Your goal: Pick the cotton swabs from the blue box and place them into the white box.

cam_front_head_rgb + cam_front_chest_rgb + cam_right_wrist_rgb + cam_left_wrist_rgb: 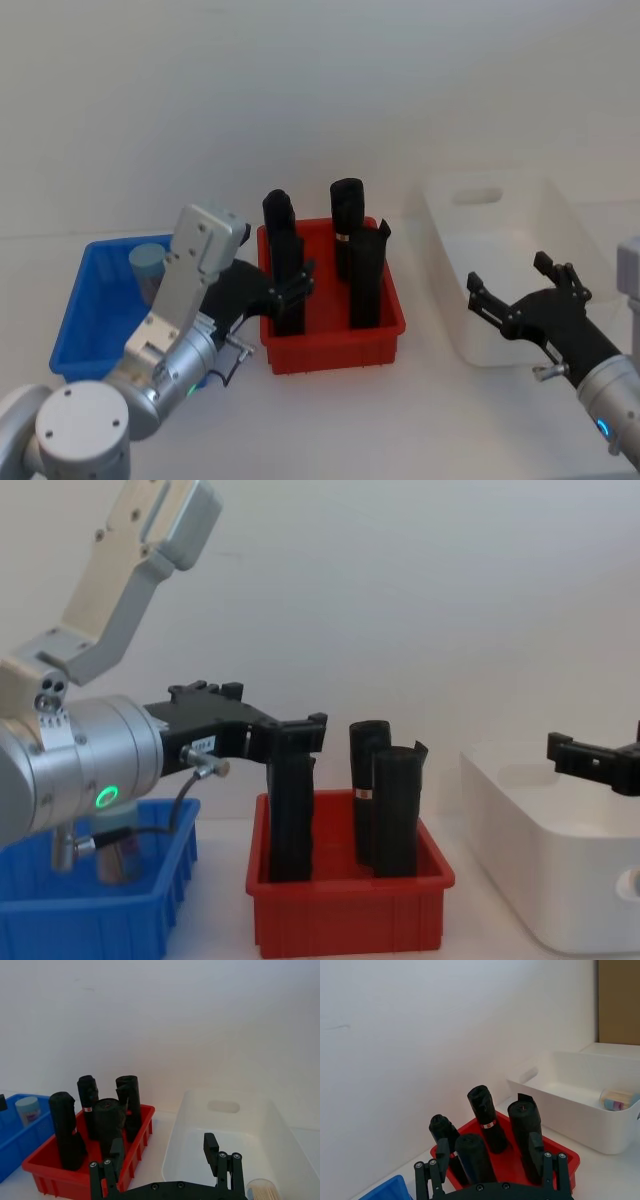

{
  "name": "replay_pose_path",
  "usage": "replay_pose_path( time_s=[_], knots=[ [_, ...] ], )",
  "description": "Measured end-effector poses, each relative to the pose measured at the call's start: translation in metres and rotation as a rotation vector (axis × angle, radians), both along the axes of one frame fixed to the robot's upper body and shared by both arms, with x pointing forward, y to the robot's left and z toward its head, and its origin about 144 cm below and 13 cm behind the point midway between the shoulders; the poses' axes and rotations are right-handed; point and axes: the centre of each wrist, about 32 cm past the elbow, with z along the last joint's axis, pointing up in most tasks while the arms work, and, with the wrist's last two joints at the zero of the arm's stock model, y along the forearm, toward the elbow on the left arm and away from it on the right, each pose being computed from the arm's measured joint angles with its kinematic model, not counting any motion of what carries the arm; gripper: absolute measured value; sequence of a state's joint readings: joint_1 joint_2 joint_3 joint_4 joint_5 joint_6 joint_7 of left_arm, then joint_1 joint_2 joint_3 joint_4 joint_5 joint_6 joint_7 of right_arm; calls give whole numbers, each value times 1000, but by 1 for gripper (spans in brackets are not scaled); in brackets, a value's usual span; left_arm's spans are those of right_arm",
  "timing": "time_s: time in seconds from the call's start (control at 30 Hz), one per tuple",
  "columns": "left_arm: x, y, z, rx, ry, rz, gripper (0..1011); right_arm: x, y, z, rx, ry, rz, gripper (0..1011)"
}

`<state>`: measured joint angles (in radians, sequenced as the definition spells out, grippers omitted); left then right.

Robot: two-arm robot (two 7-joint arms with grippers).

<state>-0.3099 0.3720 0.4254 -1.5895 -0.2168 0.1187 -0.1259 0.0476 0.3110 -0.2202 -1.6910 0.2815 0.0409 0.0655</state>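
White worktop (330, 420): left gripper (290, 292), jaws open and empty, hovers close by the black rolls (350, 230). Swinging to the swabs (150, 265) in the blue box (75, 320) could topple a roll. Right gripper (510, 282) idles, jaws open, by the white box (435, 240).

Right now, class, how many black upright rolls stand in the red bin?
4. All stand in the red bin: back-left roll, back-right roll, front-left roll, front-right roll. None looks hidden.

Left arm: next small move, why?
I'd probably shift the left end effector toward the robot's left and down over the cotton swab jar in the blue box: it hovers open and empty by the left edge of the red bin, and the right end effector hangs open over the white box.
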Motion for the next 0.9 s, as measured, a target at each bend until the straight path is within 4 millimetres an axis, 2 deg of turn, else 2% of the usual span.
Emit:
replay_pose_path(
  time_s=[0.3,0.9],
  knots=[
    [-19,-8,-17,-28,-60,40,1004,-18,2,2,-3,-11,30,1001],
    [-23,-9,-20,-36,-72,49,1004,-20,2,3,-2,-12,31,1001]
  ],
)
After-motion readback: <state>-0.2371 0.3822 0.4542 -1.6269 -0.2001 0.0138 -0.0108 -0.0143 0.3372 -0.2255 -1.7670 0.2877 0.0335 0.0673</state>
